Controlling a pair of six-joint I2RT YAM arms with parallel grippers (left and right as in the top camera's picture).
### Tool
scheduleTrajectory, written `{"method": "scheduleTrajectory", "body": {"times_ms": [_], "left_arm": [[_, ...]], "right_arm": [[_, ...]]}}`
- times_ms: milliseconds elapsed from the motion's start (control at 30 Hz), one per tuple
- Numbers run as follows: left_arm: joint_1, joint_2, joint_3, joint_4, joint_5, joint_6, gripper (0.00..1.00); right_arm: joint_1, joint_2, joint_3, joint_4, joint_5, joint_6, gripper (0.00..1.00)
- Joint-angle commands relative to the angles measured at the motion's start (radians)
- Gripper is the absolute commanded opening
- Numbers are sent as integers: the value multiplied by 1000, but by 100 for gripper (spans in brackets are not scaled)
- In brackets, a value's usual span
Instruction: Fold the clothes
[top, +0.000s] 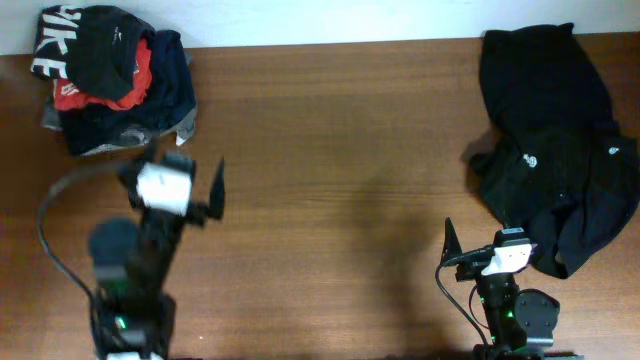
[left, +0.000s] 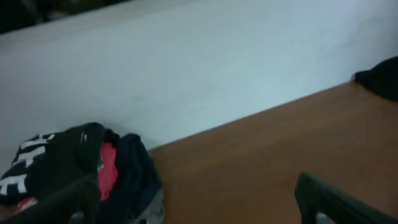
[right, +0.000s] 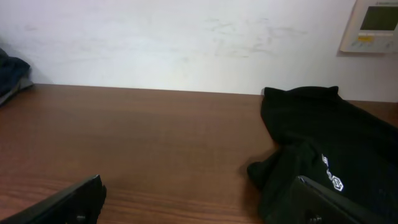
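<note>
Crumpled soft black T-shirts with small white logos (top: 545, 150) lie heaped on the far-right of the brown wood-grain worktop (top: 330, 150), just ahead of the right tool (top: 497, 240), which is wide open and empty. The rumpled stack of black, red, navy and grey garments (top: 115, 80) is in the worktop's far-left corner, just beyond the left tool (top: 185, 165), also wide open and empty.

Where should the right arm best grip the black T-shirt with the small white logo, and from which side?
On the black T-shirt, probably the bunched edge nearest the right gripper, approached from the table side on the robot's left. There the cloth stands up in a thick fold, so the open jaws could close around it.
</note>
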Motion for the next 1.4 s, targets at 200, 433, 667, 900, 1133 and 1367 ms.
{"method": "scheduleTrajectory", "body": {"times_ms": [200,433,667,900,1133,1367], "left_arm": [[1,-372,-498,203,23,-6,99],[1,-521,-603,163,15,-6,99],[1,-601,-603,-56,-50,-5,99],[1,-753,-603,-142,-104,-5,99],[2,-777,-603,-140,-109,-6,99],[2,-775,-603,-141,-109,-6,99]], "right_arm": [[-5,-10,-5,-5,-8,8,99],[-5,-10,-5,-5,-8,8,99],[-5,-10,-5,-5,-8,8,99],[-5,-10,-5,-5,-8,8,99],[-5,-10,-5,-5,-8,8,99],[-5,-10,-5,-5,-8,8,99]]}}
